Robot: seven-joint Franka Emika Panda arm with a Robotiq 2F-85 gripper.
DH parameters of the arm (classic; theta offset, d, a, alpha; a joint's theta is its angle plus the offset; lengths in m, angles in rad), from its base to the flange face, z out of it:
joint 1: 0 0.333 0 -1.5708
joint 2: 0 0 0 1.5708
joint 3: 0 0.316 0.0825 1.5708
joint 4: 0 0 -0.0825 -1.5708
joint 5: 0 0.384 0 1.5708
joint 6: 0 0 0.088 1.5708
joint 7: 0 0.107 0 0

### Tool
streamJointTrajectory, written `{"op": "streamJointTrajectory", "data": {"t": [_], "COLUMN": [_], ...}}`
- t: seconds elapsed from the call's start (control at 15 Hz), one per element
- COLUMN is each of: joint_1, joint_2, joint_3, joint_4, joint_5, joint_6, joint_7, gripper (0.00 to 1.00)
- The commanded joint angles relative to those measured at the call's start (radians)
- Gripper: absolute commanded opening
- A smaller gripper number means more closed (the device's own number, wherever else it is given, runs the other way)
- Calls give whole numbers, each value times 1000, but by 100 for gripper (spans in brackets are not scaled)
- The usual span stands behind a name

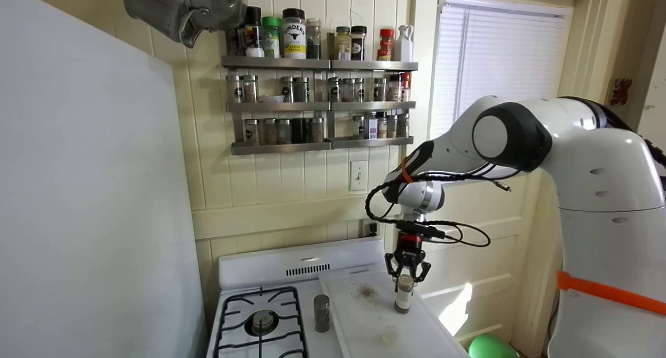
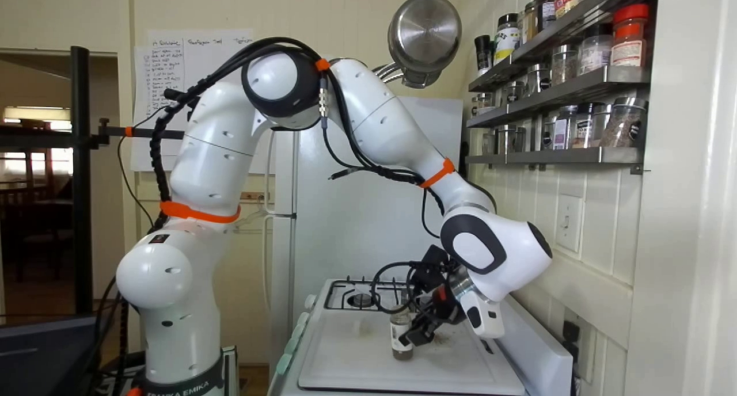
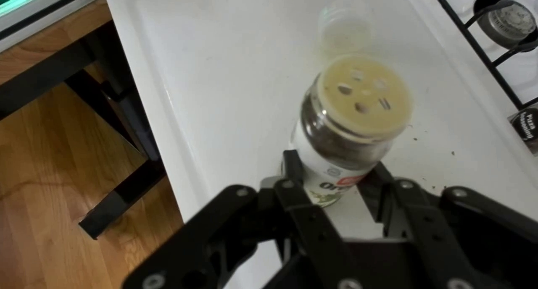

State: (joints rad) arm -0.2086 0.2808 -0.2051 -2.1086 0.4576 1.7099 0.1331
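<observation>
A glass spice jar (image 3: 332, 133) with a pale yellow perforated top, white label and dark contents stands between the black fingers of my gripper (image 3: 335, 165). The pads press on both sides of its label. In both exterior views the jar (image 1: 404, 294) is just below the gripper (image 2: 410, 334), over the white stove cover (image 2: 345, 373); its top tilts slightly in an exterior view. Whether its base touches the cover I cannot tell. A clear round lid (image 3: 345, 26) lies beside it on the cover. Brown flakes (image 1: 366, 291) are scattered nearby.
A grey-topped seasoning jar (image 1: 321, 314) stands between the cover and the black burner grate (image 1: 260, 324). The stove's back panel (image 1: 302, 267) rises behind. Spice shelves (image 1: 281, 106) hang on the wall, a metal pan (image 2: 425, 33) hangs high, and a white refrigerator (image 1: 88, 191) stands at the side.
</observation>
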Motion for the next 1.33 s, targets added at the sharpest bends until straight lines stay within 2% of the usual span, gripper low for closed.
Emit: {"op": "streamJointTrajectory", "data": {"t": [0.0,0.07,0.13,0.4,0.87,1.27], "joint_1": [-6,-6,-6,-6,4,59], "joint_2": [13,16,17,23,-21,-161], "joint_3": [10,11,11,11,9,16], "joint_4": [0,2,3,6,-11,-64], "joint_5": [12,11,10,8,-14,-158], "joint_6": [21,20,18,18,23,69], "joint_7": [-24,-21,-20,-18,3,99], "gripper": [45,64,69,100,100,100]}}
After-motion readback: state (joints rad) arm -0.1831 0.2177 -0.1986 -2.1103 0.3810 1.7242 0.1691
